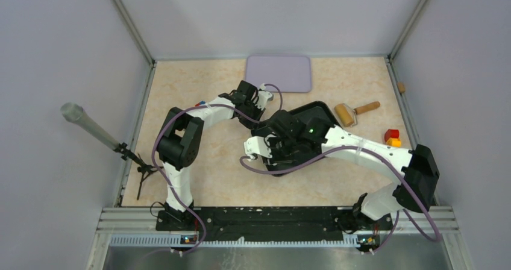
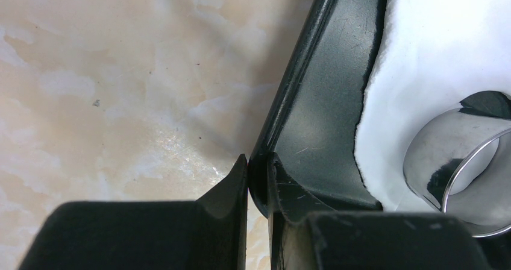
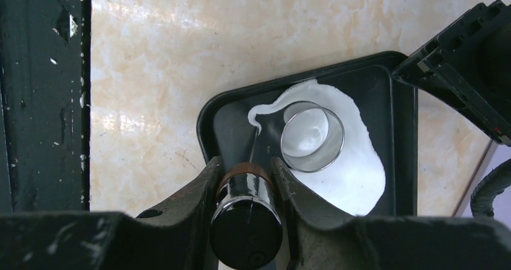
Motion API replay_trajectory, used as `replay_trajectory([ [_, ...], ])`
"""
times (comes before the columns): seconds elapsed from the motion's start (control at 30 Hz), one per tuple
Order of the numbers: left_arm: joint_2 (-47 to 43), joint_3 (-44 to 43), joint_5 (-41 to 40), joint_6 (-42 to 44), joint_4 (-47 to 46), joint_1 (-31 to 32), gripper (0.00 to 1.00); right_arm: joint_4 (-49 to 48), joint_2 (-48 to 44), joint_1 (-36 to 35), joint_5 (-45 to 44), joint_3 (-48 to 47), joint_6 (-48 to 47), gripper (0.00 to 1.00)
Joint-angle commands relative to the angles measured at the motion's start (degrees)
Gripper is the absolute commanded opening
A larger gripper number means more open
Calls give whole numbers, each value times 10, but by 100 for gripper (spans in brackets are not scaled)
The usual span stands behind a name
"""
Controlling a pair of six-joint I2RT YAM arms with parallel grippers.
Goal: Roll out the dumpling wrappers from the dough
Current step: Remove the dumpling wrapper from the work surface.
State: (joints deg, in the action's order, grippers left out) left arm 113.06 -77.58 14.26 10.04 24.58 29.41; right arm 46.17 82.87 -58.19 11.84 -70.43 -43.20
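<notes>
1. Mostly buried under both arms from above: black tray [image 1: 314, 109], contents unseen there.
2. Lying flat in the tray, seen from the wrists: dough [image 3: 358, 170], a soft white ragged-edged sheet, with a shiny metal ring [image 3: 312, 136] standing on it.
3. Pinched tight on the tray's glossy rim: left gripper [image 2: 258, 175].
4. Clamped around a dark, copper-banded cylinder [image 3: 246, 222] tipped with a hair-thin, barely visible pin [image 3: 253, 146]: right gripper [image 3: 246, 172].

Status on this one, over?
Left gripper shut on tray rim. Right gripper shut on dark tool. Dough flat in tray, metal ring on it.
</notes>
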Motion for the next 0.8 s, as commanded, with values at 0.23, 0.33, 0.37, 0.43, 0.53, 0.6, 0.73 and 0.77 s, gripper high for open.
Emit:
replay_trajectory([
  [0.23,-2,-4,9,14,0,2,0,-93,-11,-29,13,46,15,0],
  [0.33,-2,-3,9,14,-1,3,0,-131,-14,-39,4,61,33,0],
  [0.37,-1,-4,9,13,1,3,0,-142,-15,-41,3,63,42,0],
  [0.43,-3,-3,9,14,-1,2,0,-162,-15,-41,4,62,65,0],
  [0.53,-2,-4,9,13,0,3,0,-203,-19,-41,-1,68,107,0],
  [0.6,-3,-2,9,14,-2,3,0,-232,-24,-41,-13,74,132,0],
  [0.73,-5,-3,6,9,-3,2,0,-241,-26,-41,-32,63,152,0],
  [0.77,-9,1,5,8,-8,2,0,-234,-27,-40,-31,56,151,0],
])
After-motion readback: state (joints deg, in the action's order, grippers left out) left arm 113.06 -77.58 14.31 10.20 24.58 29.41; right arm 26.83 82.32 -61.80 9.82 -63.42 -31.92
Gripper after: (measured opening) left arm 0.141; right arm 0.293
